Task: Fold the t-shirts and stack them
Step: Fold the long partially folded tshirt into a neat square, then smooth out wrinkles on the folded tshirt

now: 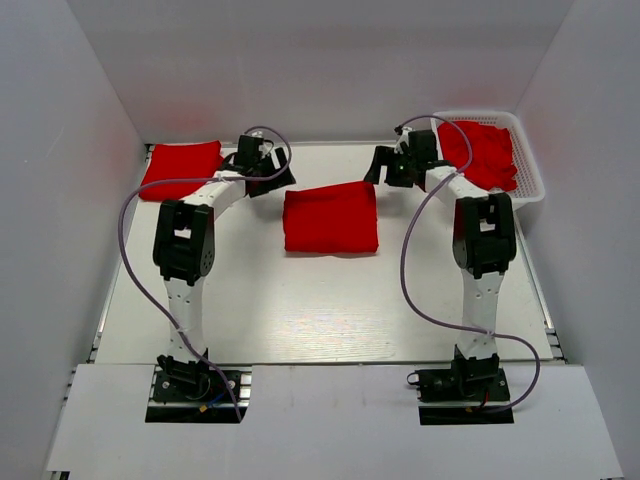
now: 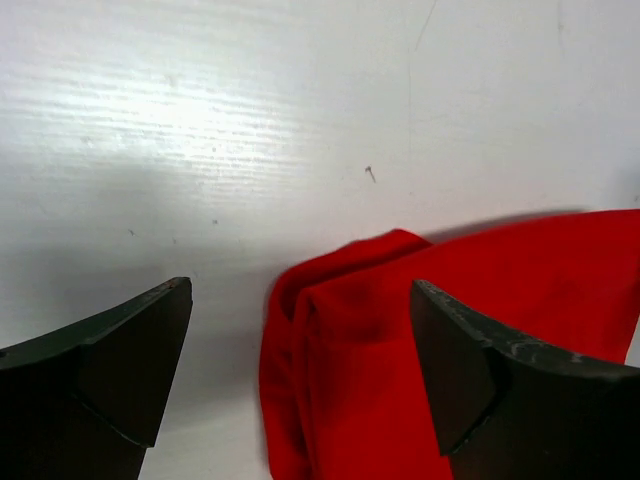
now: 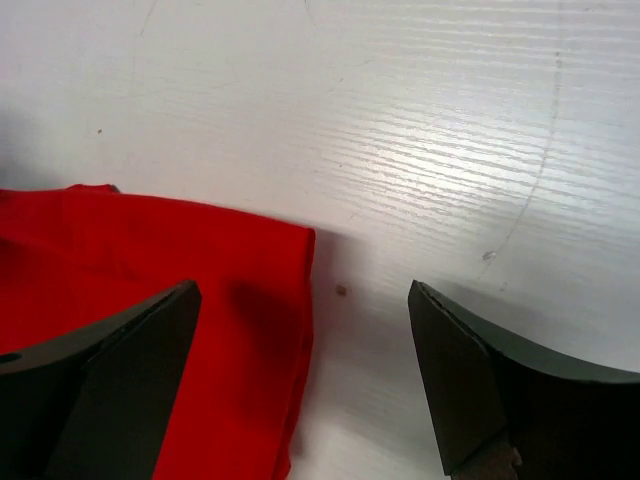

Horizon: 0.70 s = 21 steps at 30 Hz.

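**Bright overhead light, soft shadows**

Lit brightly and evenly from above in the top view, leaving only faint, soft shadows on the table (image 1: 320, 310) under the arms. Tinted pink on the left wall (image 1: 90, 200) beside the t-shirt (image 1: 180, 168) at the table's far left corner. Washed by broad glare over the tabletop in both wrist views, softly shadowed beside the middle t-shirt (image 2: 400, 380), near-black and slightly blurred on the fingers (image 2: 100, 390).

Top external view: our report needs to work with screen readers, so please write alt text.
A folded red t-shirt lies mid-table between the left arm and right arm, whose jaws hang near its far corners. Another folded red shirt sits far left; a white basket far right holds more red cloth.
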{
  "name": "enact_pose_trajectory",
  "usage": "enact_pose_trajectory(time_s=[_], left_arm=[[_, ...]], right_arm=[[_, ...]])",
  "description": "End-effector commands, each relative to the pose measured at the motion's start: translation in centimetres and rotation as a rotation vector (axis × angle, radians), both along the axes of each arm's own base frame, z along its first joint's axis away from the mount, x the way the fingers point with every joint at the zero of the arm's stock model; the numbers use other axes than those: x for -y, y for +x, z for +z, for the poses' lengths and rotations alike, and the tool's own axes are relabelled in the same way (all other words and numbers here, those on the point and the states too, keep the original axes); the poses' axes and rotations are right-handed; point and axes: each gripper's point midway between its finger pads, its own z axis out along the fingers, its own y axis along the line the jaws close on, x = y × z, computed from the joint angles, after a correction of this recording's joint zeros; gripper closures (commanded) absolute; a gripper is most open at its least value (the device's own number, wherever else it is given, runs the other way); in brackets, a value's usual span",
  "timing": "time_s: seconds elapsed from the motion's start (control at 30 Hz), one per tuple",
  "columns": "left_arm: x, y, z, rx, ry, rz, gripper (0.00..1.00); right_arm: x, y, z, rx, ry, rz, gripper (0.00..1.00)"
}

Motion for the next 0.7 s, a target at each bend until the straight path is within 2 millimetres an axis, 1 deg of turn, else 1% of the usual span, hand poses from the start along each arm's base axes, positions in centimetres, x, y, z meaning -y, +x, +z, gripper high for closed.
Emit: enact_pose_trajectory(time_s=[0.0, 0.03, 0.07, 0.1, 0.13, 0.17, 0.2, 0.23, 0.27, 0.3, 0.33, 0.37, 0.4, 0.47, 0.5, 0.57, 0.6, 0.63, 0.67], left_arm=[[0.0, 1.7, 6.6, 0.176, -0.002, -0.056, 0.00], [-0.2, 1.2, 6.2, 0.178, 0.007, -0.064, 0.00], [-0.3, 0.8, 6.5, 0.178, 0.007, -0.064, 0.00], [-0.7, 0.0, 5.9, 0.166, 0.027, -0.067, 0.00], [-0.2, -0.6, 7.4, 0.202, 0.028, -0.085, 0.00], [0.3, -1.1, 7.9, 0.216, 0.031, -0.103, 0.00], [0.6, -1.8, 7.7, 0.233, 0.032, -0.145, 0.00], [2.3, -2.8, 9.2, 0.263, -0.026, -0.218, 0.00], [3.0, -3.3, 9.6, 0.280, -0.059, -0.257, 0.00], [3.8, -3.5, 9.6, 0.310, -0.085, -0.303, 0.00], [4.7, -4.2, 9.9, 0.304, -0.124, -0.356, 0.00], [5.7, -4.1, 9.9, 0.309, -0.138, -0.399, 0.00], [6.2, -4.3, 9.6, 0.292, -0.157, -0.426, 0.00], [7.6, -4.9, 9.1, 0.278, -0.195, -0.498, 0.00], [7.8, -4.9, 7.4, 0.243, -0.200, -0.505, 0.00], [8.1, -4.2, 7.1, 0.237, -0.206, -0.512, 0.00], [8.6, -4.5, 6.0, 0.210, -0.228, -0.540, 0.00], [8.8, -4.4, 5.7, 0.213, -0.235, -0.548, 0.00], [8.9, -4.1, 5.4, 0.223, -0.236, -0.549, 0.00]], right_arm=[[-0.3, 0.3, 5.8, 0.135, 0.017, 0.070, 0.10], [-0.3, -0.6, 5.1, 0.127, 0.011, 0.081, 0.10], [-0.1, -1.0, 7.9, 0.181, 0.019, 0.080, 0.10], [-0.3, -1.6, 8.1, 0.184, 0.027, 0.089, 0.10], [-0.4, -3.0, 6.6, 0.147, 0.027, 0.105, 0.10], [-0.5, -3.4, 8.7, 0.185, 0.042, 0.114, 0.10], [-0.7, -4.3, 8.4, 0.164, 0.055, 0.124, 0.10], [-1.0, -4.7, 8.8, 0.163, 0.070, 0.132, 0.10], [-1.8, -5.4, 9.5, 0.165, 0.107, 0.167, 0.10], [-2.1, -5.9, 9.3, 0.139, 0.143, 0.167, 0.10], [-3.0, -6.2, 9.5, 0.154, 0.162, 0.189, 0.10], [-3.2, -6.8, 9.0, 0.128, 0.183, 0.205, 0.10], [-3.7, -7.2, 8.8, 0.112, 0.199, 0.224, 0.10], [-4.1, -7.1, 8.5, 0.103, 0.209, 0.236, 0.10], [-4.5, -7.2, 7.4, 0.075, 0.219, 0.246, 0.10], [-4.9, -6.5, 8.0, 0.096, 0.248, 0.268, 0.10], [-5.2, -6.4, 6.8, 0.064, 0.258, 0.276, 0.10], [-5.6, -6.0, 7.0, 0.071, 0.263, 0.286, 0.10], [-5.9, -5.6, 6.7, 0.071, 0.282, 0.302, 0.10]])
